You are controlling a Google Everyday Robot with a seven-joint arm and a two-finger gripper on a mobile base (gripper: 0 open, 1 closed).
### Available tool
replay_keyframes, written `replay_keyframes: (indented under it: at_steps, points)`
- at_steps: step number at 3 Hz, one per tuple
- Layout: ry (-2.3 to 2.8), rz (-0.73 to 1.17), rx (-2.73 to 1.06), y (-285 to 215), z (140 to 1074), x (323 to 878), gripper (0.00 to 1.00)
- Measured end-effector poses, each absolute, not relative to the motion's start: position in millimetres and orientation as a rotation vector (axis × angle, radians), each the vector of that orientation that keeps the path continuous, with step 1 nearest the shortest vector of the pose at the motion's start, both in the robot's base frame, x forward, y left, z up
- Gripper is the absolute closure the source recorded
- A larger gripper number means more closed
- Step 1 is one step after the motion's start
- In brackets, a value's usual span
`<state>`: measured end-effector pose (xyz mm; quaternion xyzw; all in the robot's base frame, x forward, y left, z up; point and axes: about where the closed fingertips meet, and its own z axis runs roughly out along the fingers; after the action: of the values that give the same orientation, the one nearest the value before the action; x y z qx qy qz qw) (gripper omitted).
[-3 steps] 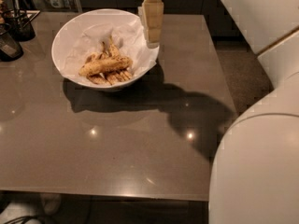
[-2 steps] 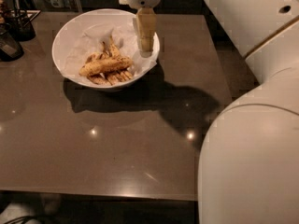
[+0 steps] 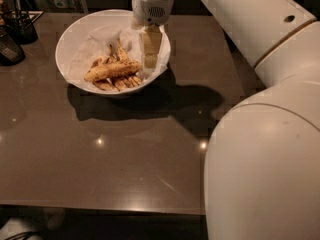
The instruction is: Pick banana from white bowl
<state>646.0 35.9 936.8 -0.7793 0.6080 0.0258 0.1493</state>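
The white bowl (image 3: 75, 39) stands at the far left of the brown table, lined with crumpled white paper. The banana (image 3: 112, 70), plump, yellow-tan and speckled, lies across the bowl's middle on top of a bunch of darker-streaked bananas (image 3: 120, 82). My gripper (image 3: 150, 60) hangs from the white arm over the bowl's right side, pointing down. Its tip is just right of the banana's right end, above the paper.
A dark holder with utensils (image 3: 20, 24) and a dark object (image 3: 9, 49) stand at the table's far left edge. My large white arm (image 3: 260, 134) fills the right side. The table's near edge (image 3: 100, 206) runs along the bottom.
My gripper has moved left and down, from over the bowl's right rim to inside the bowl beside the banana. The arm has swung further into view.
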Motion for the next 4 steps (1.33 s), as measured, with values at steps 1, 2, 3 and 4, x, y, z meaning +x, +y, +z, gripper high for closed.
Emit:
replay_keyframes:
  at_steps: [1, 2, 3, 4]
  points:
    - [1.777, 0.102, -2.233, 39, 927, 648, 0.13]
    - [1.791, 0.093, -2.254, 43, 920, 654, 0.19]
    - [1.777, 0.065, -2.292, 51, 917, 660, 0.28]
    - [1.755, 0.027, -2.330, 61, 916, 664, 0.30]
